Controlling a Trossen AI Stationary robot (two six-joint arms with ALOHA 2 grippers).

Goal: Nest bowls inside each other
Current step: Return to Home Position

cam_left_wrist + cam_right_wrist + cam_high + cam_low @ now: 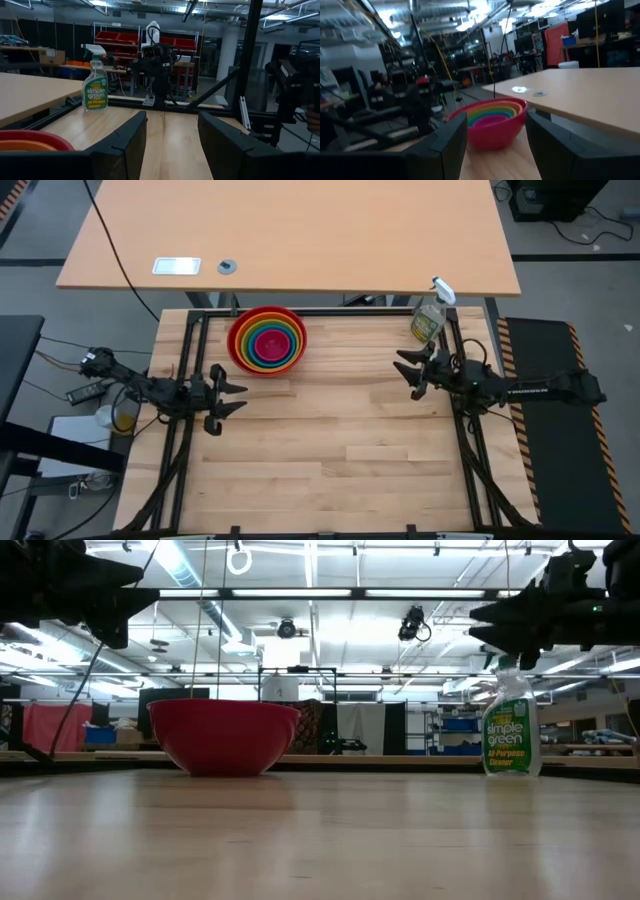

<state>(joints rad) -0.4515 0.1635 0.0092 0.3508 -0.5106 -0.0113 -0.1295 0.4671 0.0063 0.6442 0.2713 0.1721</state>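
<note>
The bowls (267, 340) stand as one nested stack at the table's far middle-left: red outermost, then orange, yellow, green and blue, magenta-pink innermost. The red bowl's base (222, 768) rests on the wood. They show in the right wrist view too, as the bowls (490, 120). My left gripper (235, 396) hovers open near the table's left edge, on the near side of the stack, with nothing between its fingers. My right gripper (404, 370) hovers open near the right edge, also holding nothing.
A clear spray bottle (428, 318) of greenish liquid stands at the table's far right corner, close behind my right gripper. A second, light-wood table (290, 235) lies beyond the far edge. The near half of the work table (330, 470) is bare wood.
</note>
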